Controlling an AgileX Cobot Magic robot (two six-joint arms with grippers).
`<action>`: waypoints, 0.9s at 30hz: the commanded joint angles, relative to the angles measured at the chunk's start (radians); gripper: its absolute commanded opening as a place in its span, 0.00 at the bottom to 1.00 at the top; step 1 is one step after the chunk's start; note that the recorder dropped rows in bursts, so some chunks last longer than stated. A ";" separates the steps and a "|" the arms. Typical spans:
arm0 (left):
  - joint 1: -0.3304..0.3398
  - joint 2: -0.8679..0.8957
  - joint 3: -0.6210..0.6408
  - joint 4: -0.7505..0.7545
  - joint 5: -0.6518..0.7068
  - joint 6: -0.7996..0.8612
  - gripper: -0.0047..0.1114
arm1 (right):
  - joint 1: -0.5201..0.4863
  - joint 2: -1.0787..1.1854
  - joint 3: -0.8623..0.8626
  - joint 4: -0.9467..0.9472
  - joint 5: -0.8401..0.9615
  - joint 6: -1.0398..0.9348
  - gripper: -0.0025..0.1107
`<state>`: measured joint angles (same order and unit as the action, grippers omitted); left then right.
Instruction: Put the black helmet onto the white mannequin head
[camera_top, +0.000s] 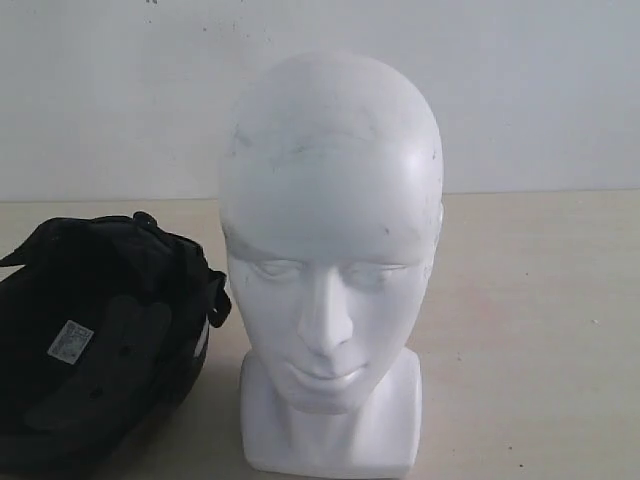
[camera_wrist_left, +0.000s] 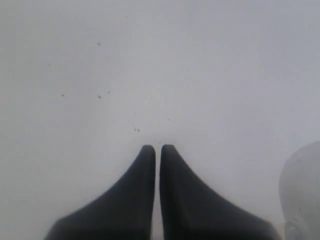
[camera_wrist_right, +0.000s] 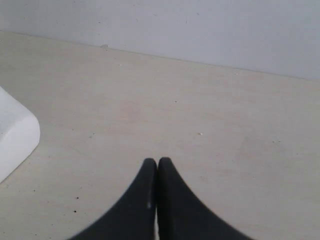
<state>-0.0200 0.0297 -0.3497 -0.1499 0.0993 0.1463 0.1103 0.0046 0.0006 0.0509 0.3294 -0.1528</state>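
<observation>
The white mannequin head (camera_top: 330, 270) stands upright on the table in the middle of the exterior view, bare, face toward the camera. The black helmet (camera_top: 95, 340) lies to its left, opening up, showing dark padding, straps and a small white label. Neither gripper shows in the exterior view. In the left wrist view my left gripper (camera_wrist_left: 158, 149) is shut with nothing in it, facing a plain white surface; the mannequin head (camera_wrist_left: 302, 192) curves in at one edge. In the right wrist view my right gripper (camera_wrist_right: 157, 162) is shut and empty above the table, with the mannequin's base corner (camera_wrist_right: 15, 137) off to one side.
A white wall (camera_top: 520, 90) rises behind the pale wooden table (camera_top: 530, 330). Bare tabletop lies to the right of the head, and the table's far edge (camera_wrist_right: 200, 62) meets the wall in the right wrist view.
</observation>
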 joint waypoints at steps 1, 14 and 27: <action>0.004 0.178 -0.234 0.093 0.246 0.049 0.08 | 0.003 -0.005 -0.001 -0.005 -0.005 -0.003 0.02; 0.004 0.392 -0.331 0.108 0.010 0.049 0.08 | 0.003 -0.005 -0.001 -0.005 -0.005 -0.003 0.02; -0.013 0.547 -0.423 0.061 0.289 0.056 0.08 | 0.003 -0.005 -0.001 -0.002 -0.009 -0.003 0.02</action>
<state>-0.0200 0.5078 -0.7218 -0.0468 0.2370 0.1955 0.1103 0.0046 0.0006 0.0509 0.3294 -0.1528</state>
